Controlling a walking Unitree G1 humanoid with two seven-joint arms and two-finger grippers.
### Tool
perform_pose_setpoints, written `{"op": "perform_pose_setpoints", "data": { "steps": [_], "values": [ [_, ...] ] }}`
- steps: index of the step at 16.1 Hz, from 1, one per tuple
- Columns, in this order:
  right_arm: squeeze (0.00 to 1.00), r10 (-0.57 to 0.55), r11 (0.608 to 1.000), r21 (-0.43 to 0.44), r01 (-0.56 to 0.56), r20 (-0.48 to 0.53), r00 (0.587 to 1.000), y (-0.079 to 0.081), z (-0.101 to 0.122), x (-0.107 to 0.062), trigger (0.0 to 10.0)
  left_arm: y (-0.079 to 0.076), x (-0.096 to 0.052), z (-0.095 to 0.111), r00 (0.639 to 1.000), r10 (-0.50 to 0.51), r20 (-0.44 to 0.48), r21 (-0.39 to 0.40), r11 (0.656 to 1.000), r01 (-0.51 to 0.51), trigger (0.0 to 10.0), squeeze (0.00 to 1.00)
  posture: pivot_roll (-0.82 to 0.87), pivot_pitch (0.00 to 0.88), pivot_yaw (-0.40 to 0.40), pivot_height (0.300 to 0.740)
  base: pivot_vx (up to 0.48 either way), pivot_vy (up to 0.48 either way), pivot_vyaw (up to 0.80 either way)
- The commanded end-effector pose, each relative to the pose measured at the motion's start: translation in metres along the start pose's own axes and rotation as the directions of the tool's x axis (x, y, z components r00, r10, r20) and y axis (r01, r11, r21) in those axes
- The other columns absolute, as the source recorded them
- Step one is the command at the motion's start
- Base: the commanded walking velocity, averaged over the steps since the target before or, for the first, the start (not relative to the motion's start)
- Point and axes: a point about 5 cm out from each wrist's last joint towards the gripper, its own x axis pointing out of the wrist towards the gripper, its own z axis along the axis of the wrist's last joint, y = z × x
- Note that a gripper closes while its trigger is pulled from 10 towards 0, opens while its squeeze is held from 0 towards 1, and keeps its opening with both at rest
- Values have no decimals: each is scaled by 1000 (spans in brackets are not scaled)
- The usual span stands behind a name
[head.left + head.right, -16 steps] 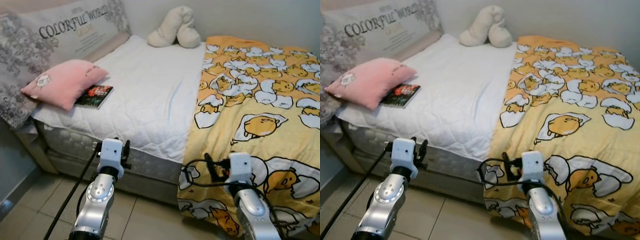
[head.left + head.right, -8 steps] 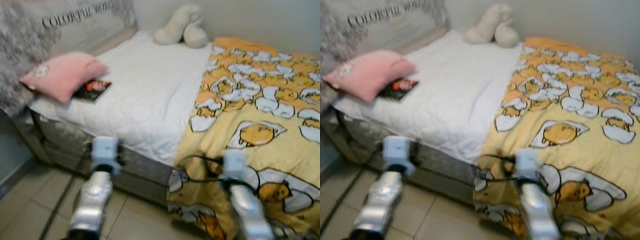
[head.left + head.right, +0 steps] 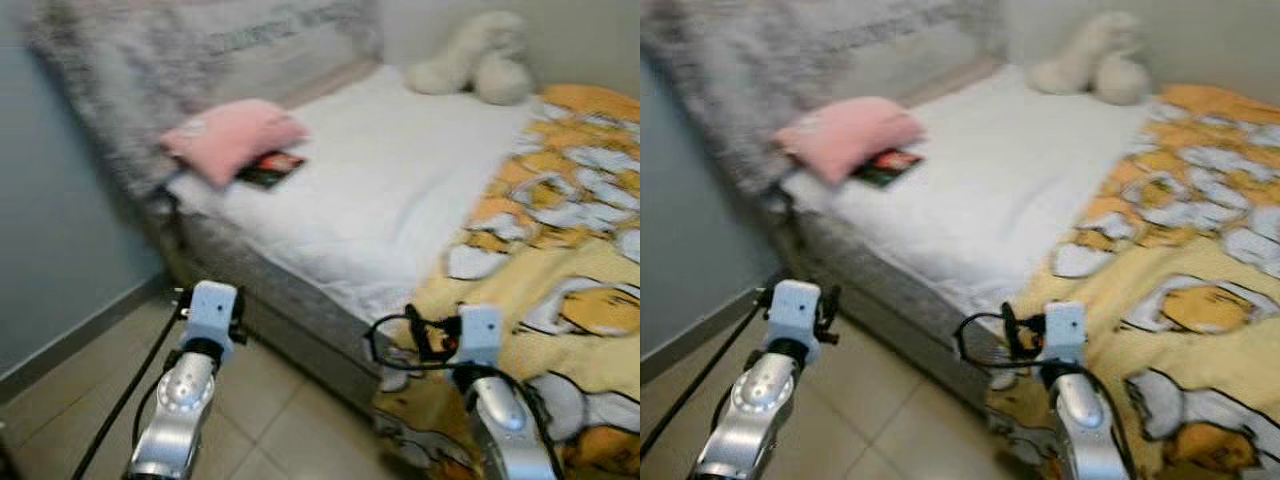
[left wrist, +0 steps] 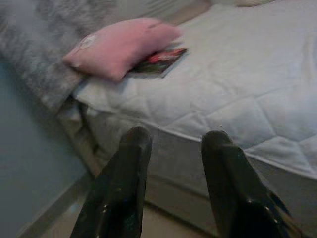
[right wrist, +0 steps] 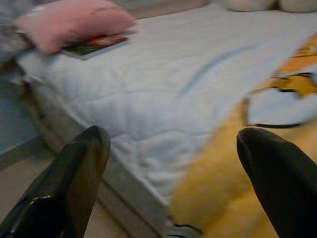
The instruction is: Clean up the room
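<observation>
**A:** What is closest to the robot?

**B:** Its two arms, held low over the tiled floor [image 3: 280, 430]. The left gripper [image 4: 173, 148] has its two black fingers a little way apart, with nothing between them. The right gripper [image 5: 173, 144] is spread wide and holds nothing too.

**A:** Did anything just change?

**B:** Yes — the whole picture has slid over. A second ago the bed sat in the middle. Now the blue-grey wall [image 3: 60, 230] on the left takes up much more room, and everything is blurry. That tells me the camera turned to the left. The things on the bed did not move.

**A:** What is on the bed?

**B:** Close by, the yellow blanket [image 3: 570, 300] hangs over the edge by the right arm. Further on is the white mattress [image 3: 400, 200]. On it lies a book [image 3: 270, 170], tucked partly under the pink pillow [image 3: 235, 135]. Far back sits a cream soft toy [image 3: 475, 68], by the wall.

**A:** So what does that mean for tidying up?

**B:** I think the robot is turning toward the pillow and book end — both grippers are free to pick something up.
</observation>
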Motion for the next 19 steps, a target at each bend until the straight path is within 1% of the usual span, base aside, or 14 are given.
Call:
{"op": "perform_pose_setpoints", "data": {
  "steps": [1, 2, 4, 5, 6, 7, 8, 9, 10, 11, 13, 15, 17, 19],
  "values": [
    [0, 16, 1000, -1, -16, 8, 1000, 1, 1, 2, 10000, -8, 10, 11, 1000, 6, 19, -18, 1000, -5, 10000, 0, 126, 0, 26, 740, 0, 0, 463],
    [0, 34, 999, -7, -33, 10, 999, 3, 2, 3, 10000, -11, 14, 17, 999, 9, 47, -20, 1000, -8, 10000, 0, 139, 0, 17, 740, 0, 0, 463],
    [0, 55, 998, -4, -55, 8, 998, 6, 1, 6, 10000, -13, 17, 22, 998, 21, 62, -39, 999, -19, 10000, 0, 157, 0, 9, 740, 0, 0, 466],
    [0, 72, 997, -2, -72, 7, 997, 9, 2, 8, 10000, -12, 15, 24, 997, 18, 70, -40, 999, -15, 10000, 0, 180, 0, -1, 740, 0, 0, 463],
    [0, 107, 994, -10, -107, 2, 994, 14, 2, 11, 10000, -7, 12, 24, 997, 23, 73, -50, 999, -20, 10000, 0, 185, 0, 0, 740, 450, 0, 463],
    [0, 120, 993, -13, -120, 1, 993, 16, 2, 12, 10000, -3, 13, 23, 998, 46, 51, -93, 995, -41, 10000, 0, 182, 0, 6, 740, 472, 0, 500],
    [0, 109, 994, -25, -109, -6, 994, 16, 2, 13, 10000, -2, 14, 23, 997, 59, 45, -107, 993, -54, 10000, 0, 182, 0, 6, 740, 472, 0, 500],
    [0, 66, 998, -13, -66, -7, 998, 12, 3, 16, 10000, 1, 16, 24, 996, 75, 45, -106, 992, -70, 10000, 0, 180, 0, 11, 740, 480, 0, 0],
    [0, 60, 998, -10, -60, 11, 998, 10, 6, 17, 10000, 4, 17, 23, 995, 92, 44, -100, 991, -87, 10000, 0, 177, 0, 16, 740, 480, 0, 0],
    [0, 59, 998, -7, -59, 24, 998, 10, 7, 17, 10000, 5, 17, 23, 994, 100, 39, -99, 990, -96, 10000, 0, 175, 0, 17, 740, 480, 0, 0],
    [0, 55, 998, 14, -55, 14, 998, 8, 6, 19, 10000, 9, 18, 21, 993, 115, 26, -104, 988, -112, 10000, 0, 175, 0, 20, 740, 480, 0, 591],
    [0, 69, 998, 7, -69, 14, 998, 9, 6, 20, 10000, 9, 17, 22, 993, 118, 22, -113, 987, -115, 10000, 0, 180, 0, 18, 740, 465, 0, 547],
    [0, 70, 997, 13, -70, 14, 997, 9, 6, 22, 10000, 8, 16, 21, 994, 108, 15, -65, 992, -107, 10000, 0, 190, 0, 17, 740, 0, 0, 538],
    [0, 75, 997, 22, -75, 9, 997, 10, 4, 22, 10000, 11, 13, 19, 994, 112, 8, -32, 993, -111, 10000, 0, 201, 0, 18, 740, 0, 0, 534]
  ]
}}
